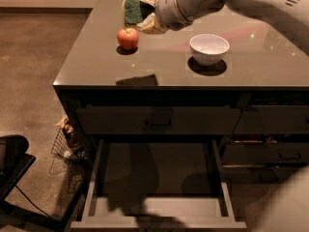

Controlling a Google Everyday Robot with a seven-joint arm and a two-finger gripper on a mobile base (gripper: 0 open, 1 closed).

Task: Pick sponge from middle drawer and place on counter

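The sponge (132,10), dark green face up, sits at the far left part of the counter (164,66), held at the tip of my gripper (145,14). The gripper is above the counter's back area, just beyond the red apple. The arm comes in from the upper right. The middle drawer (159,178) is pulled open below the counter's front edge, and its dark floor shows nothing in it.
A red apple (128,38) lies on the counter left of centre. A white bowl (209,48) stands to its right. A closed drawer front with a dark bar handle (159,120) is above the open drawer. A wire basket (67,144) and a dark chair (12,168) stand on the floor at left.
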